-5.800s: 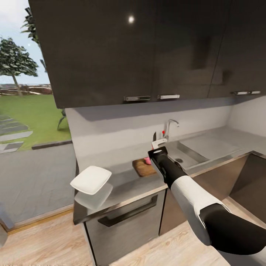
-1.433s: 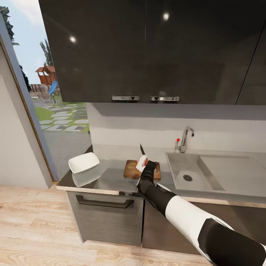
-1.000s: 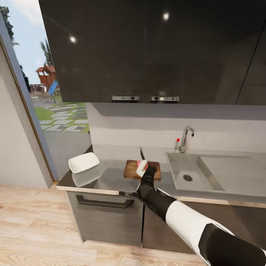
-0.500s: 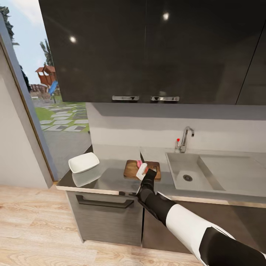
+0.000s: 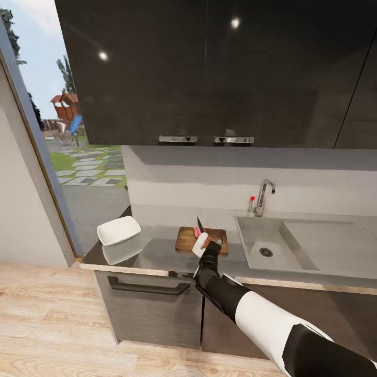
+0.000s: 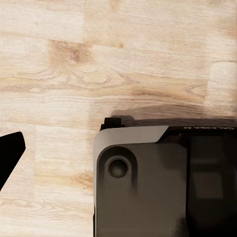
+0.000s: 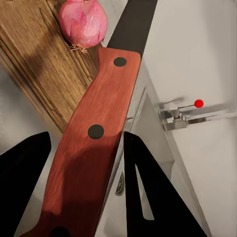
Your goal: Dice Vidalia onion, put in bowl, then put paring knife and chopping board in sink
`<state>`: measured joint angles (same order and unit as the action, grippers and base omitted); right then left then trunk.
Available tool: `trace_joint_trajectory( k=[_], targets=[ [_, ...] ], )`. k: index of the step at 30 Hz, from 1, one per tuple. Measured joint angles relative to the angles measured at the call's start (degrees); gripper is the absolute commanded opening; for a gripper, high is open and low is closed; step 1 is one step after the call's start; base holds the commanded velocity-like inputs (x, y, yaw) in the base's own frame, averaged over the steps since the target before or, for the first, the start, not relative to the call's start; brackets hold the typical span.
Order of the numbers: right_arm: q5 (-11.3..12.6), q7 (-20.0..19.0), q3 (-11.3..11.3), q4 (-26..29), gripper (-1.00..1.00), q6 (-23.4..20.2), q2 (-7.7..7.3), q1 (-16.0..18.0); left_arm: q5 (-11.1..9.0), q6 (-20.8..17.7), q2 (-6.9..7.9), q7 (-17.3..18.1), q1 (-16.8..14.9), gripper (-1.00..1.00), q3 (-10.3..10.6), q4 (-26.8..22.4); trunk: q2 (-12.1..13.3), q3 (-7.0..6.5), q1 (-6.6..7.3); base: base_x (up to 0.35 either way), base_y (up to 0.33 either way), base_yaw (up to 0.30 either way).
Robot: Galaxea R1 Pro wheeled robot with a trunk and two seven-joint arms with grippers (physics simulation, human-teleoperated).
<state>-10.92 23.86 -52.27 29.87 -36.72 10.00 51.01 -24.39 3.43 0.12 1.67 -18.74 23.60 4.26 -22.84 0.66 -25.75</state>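
Our right gripper (image 5: 201, 244) is closed on the paring knife (image 7: 94, 148), its two dark fingers (image 7: 148, 197) pressed to either side of the red riveted handle, and we hold it above the chopping board (image 5: 186, 239). The dark blade runs forward from our fingers, up and away from them. Just beyond the handle's front end, beside the start of the blade, the Vidalia onion (image 7: 83, 22) sits whole on the wooden board. Past the fingers on the far side of the blade we see the chrome tap with its red knob (image 7: 198, 103), standing behind the sink (image 5: 267, 251). On the opposite side of our fingers, well apart from the board, the white bowl (image 5: 119, 230) rests near the end of the counter (image 5: 152, 254). Our left wrist camera looks at pale wooden floor (image 6: 118, 59) and a dark part of our own body; of our left fingers we cannot tell whether they are apart or together.
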Motion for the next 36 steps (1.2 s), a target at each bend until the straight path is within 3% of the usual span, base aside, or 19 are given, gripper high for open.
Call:
trace_joint_trajectory(
  k=[11, 24, 36],
  targets=[
    [-0.1, 0.1, 0.0, 0.0, -1.00, 0.1, 0.00, 0.0, 0.0, 0.0, 0.00, 0.0, 0.0, 1.00, 0.0, 0.0, 0.0, 0.00, 0.00, 0.012, -0.007, 0.000],
    [-0.1, 0.1, 0.0, 0.0, -1.00, 0.2, 0.00, 0.0, 0.0, 0.0, 0.00, 0.0, 0.0, 1.00, 0.0, 0.0, 0.0, 0.00, 0.02, 0.261, -0.149, 0.000],
    [0.0, 0.0, 0.0, 0.1, -1.00, 0.2, 0.00, 0.0, 0.0, 0.0, 0.00, 0.1, 0.0, 1.00, 0.0, 0.0, 0.0, 0.00, 0.00, 0.022, -0.016, 0.000]
  ],
)
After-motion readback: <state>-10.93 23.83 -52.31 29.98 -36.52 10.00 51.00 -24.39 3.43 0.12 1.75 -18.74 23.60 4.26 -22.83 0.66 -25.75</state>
